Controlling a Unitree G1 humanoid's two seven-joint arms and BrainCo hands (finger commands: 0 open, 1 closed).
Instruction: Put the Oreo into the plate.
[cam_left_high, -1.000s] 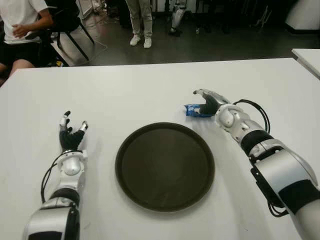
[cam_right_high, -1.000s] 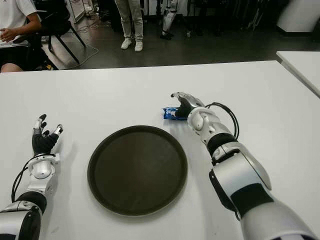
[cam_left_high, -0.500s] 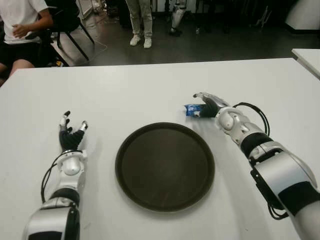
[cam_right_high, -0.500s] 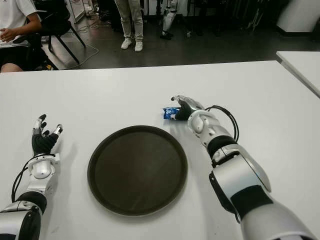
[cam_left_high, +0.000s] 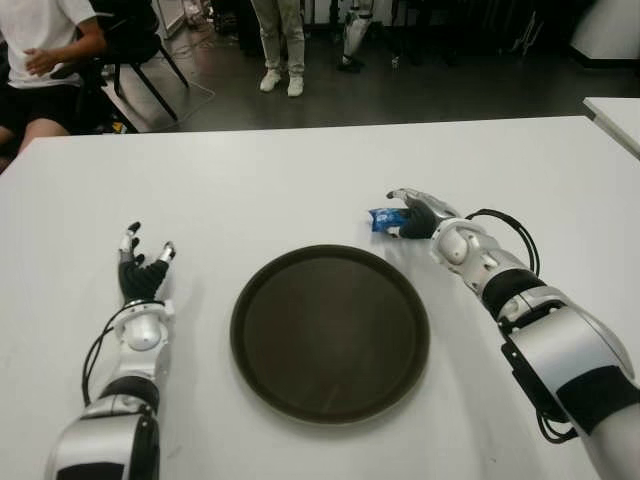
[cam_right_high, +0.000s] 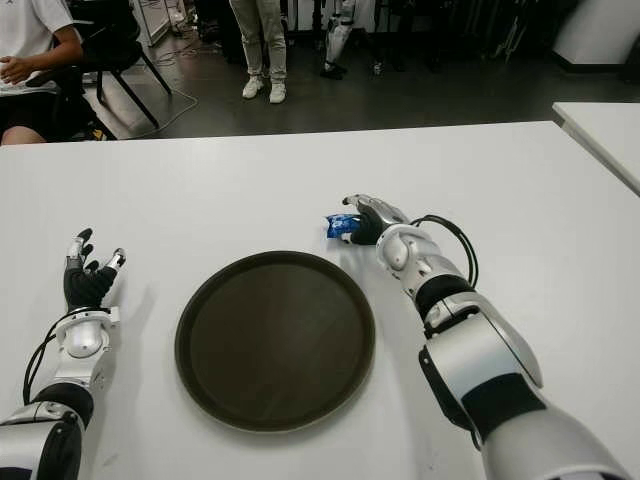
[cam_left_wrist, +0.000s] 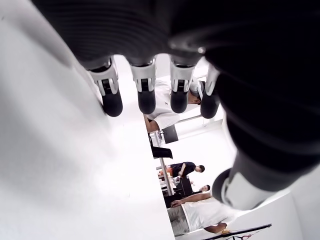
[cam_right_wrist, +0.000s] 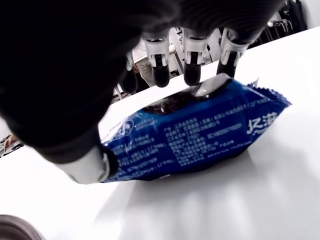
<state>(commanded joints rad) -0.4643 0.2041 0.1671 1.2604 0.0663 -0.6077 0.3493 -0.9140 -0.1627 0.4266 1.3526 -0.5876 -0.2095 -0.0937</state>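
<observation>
Since a second ago, the right hand (cam_left_high: 415, 212) has slid a little lower and closer over the Oreo packet (cam_right_wrist: 195, 135), which has barely shifted. That blue packet lies on the white surface (cam_left_high: 300, 180), just beyond the far right rim of the dark round plate (cam_left_high: 330, 332) and apart from it. In the right wrist view the fingers (cam_right_wrist: 160, 65) curl over the packet's top with the thumb at its near end, closing around it while it rests on the surface. At the plate's left, well apart from it, the left hand (cam_left_high: 140, 270) shows with fingers spread, holding nothing. A seated person (cam_left_high: 45, 60) and a standing person's legs (cam_left_high: 280, 40) appear beyond the surface.
</observation>
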